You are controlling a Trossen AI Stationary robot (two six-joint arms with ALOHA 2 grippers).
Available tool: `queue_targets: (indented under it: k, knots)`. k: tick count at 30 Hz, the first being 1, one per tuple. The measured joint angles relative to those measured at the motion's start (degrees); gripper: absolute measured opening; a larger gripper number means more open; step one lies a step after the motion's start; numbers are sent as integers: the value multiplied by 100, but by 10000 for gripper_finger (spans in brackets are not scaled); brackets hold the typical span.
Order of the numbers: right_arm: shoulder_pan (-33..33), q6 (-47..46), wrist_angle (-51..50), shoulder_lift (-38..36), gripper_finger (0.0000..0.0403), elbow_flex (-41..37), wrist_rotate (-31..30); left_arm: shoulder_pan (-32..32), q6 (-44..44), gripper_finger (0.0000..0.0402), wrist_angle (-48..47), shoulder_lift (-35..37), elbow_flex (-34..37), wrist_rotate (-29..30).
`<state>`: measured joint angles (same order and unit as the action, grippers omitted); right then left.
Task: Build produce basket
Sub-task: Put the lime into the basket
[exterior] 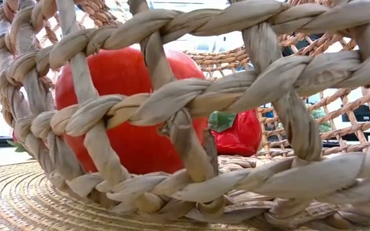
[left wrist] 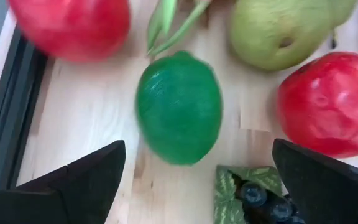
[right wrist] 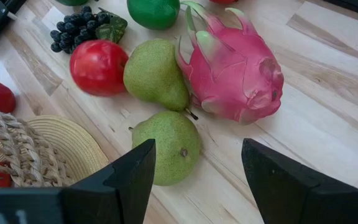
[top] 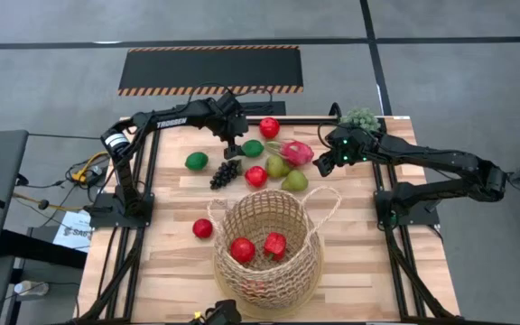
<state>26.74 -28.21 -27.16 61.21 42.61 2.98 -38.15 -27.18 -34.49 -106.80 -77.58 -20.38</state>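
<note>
The tan wicker basket [top: 269, 271] stands at the table's near middle with two red fruits [top: 242, 250] [top: 274, 244] inside; the low view looks through its weave [exterior: 172, 102] at them. The rest of the produce lies in a cluster at the far middle: a lime [left wrist: 179, 106], grapes [top: 225, 171], two pears [right wrist: 166, 146] [right wrist: 154, 74], a dragon fruit [right wrist: 235, 68] and red fruits [top: 256, 176] [top: 269, 127]. My left gripper [top: 233, 147] [left wrist: 197, 180] hovers open over the lime and grapes. My right gripper [top: 323, 167] [right wrist: 197, 174] hangs part open above bare wood beside the nearer pear.
A second lime [top: 197, 161] lies at the cluster's left and a lone red fruit [top: 203, 228] lies left of the basket. A pale green spiky ball [top: 361, 117] sits at the far right corner. Bare wood shows on both sides of the basket.
</note>
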Motion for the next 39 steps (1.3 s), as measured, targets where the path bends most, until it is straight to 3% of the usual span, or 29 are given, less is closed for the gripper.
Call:
queue_targets:
  k: [8,19,27,39]
  knots:
    - [2,-25,30,0,260,0,-2,111,-472,391,236,-40,0,-39]
    - [2,-121,71,2,260,0,-2,123,-493,391,640,-574,0,135]
    - [2,-177,83,0,260,0,-2,145,-449,390,728,-589,2,137]
    - [-4,-179,88,0,260,0,-2,553,-127,337,859,-926,12,433]
